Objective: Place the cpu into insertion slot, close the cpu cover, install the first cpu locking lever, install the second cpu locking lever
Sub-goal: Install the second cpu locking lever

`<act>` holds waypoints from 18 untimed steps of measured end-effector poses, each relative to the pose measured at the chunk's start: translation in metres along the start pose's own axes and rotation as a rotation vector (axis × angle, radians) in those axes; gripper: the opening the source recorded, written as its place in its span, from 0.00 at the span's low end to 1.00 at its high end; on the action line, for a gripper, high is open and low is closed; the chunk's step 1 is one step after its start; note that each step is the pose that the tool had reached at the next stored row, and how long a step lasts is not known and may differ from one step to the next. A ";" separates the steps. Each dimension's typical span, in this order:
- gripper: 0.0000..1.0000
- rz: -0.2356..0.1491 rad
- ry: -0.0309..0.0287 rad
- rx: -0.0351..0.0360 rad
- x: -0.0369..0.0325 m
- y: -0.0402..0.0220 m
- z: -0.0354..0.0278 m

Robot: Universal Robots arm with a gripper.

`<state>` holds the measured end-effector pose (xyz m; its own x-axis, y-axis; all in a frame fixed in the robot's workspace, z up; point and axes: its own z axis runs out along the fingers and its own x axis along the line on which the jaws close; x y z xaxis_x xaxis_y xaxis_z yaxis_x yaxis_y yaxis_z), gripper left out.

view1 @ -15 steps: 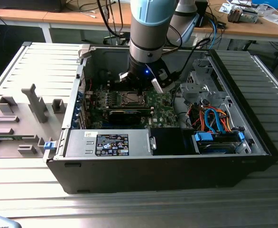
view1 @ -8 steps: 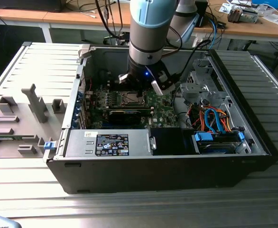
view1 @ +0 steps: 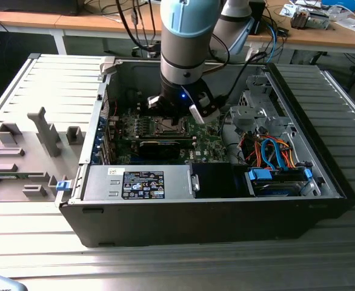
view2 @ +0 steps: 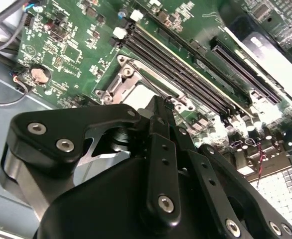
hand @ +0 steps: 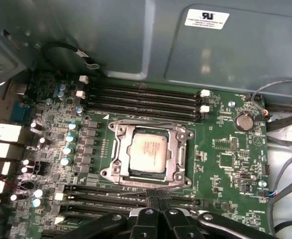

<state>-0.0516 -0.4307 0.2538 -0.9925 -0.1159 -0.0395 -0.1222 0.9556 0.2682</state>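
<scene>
In the first wrist view the cpu [hand: 147,151], a flat silvery square, lies seated in the insertion slot [hand: 148,175] on the green circuit board [hand: 225,164]. The cpu cover [hand: 178,149], a thin grey metal frame, lies closed around it. At 6 o'clock of it, the black gripper [hand: 153,200] has its jaws pressed together, holding nothing.

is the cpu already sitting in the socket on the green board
Yes, in the first wrist view the cpu lies flat inside the insertion slot, with the cpu cover framing it.
</scene>
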 end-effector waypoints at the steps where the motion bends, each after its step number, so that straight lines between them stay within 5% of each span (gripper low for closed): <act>1: 0.11 0.000 0.0001 0.0001 0.0013 -0.0002 0.0000; 18: 0.11 0.000 0.0000 0.0000 0.0171 -0.0022 0.0134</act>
<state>-0.0682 -0.4311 0.2397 -0.9925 -0.1159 -0.0395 -0.1222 0.9556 0.2682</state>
